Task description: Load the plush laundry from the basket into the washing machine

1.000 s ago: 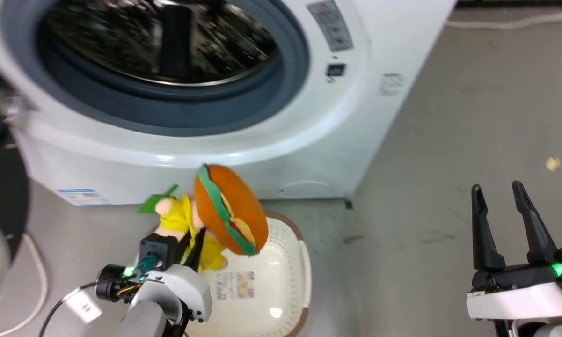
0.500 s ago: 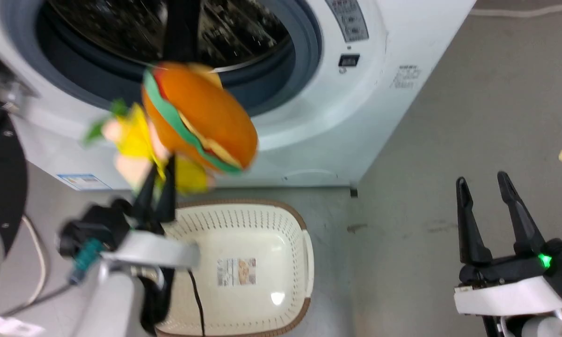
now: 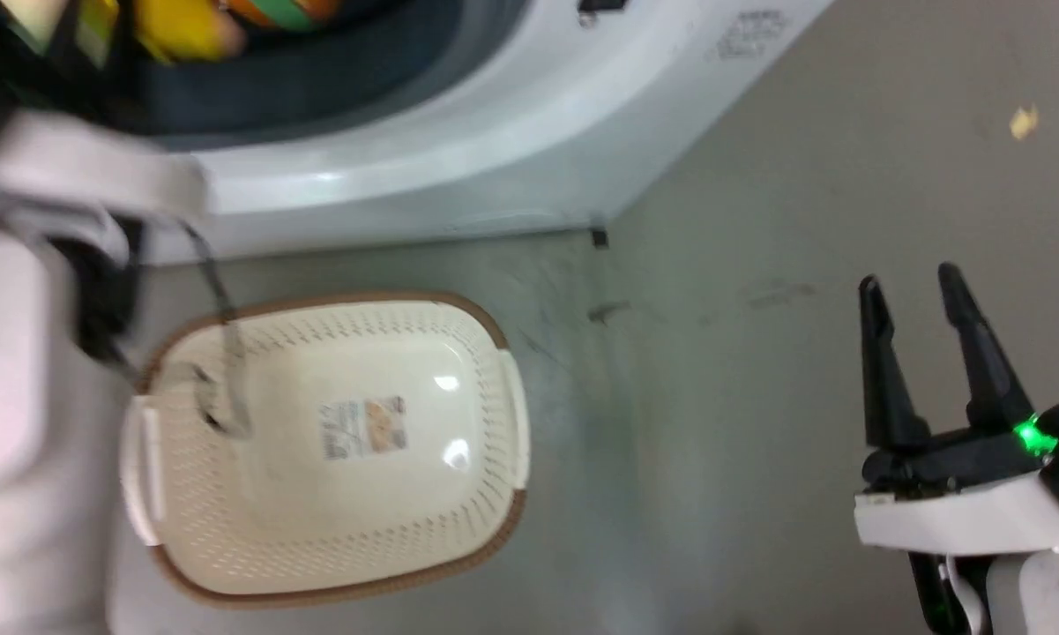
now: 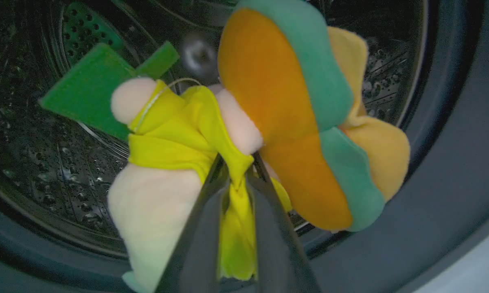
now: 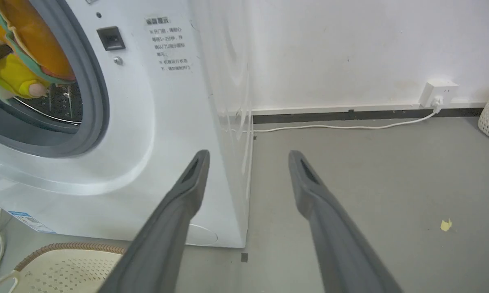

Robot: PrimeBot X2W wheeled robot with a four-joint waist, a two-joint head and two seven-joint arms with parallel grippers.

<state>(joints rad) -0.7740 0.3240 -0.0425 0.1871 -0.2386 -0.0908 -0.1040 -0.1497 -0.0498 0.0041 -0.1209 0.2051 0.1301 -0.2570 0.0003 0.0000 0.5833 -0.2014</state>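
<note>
The grey floor (image 3: 758,397) holds the big white washing machine (image 3: 458,176). The cream basket (image 3: 353,538) sits on the floor just in front of it. A little yellow scrap (image 3: 1020,122) lies well apart from both. A white cord (image 5: 342,127) runs along the floor's edge by the wall (image 5: 330,49).

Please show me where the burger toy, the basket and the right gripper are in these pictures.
burger toy (image 4: 277,122), left wrist view, on its orange bun.
basket (image 3: 487,441), head view, on its perforated side wall.
right gripper (image 3: 908,278), head view, midway between its two fingertips.
</note>
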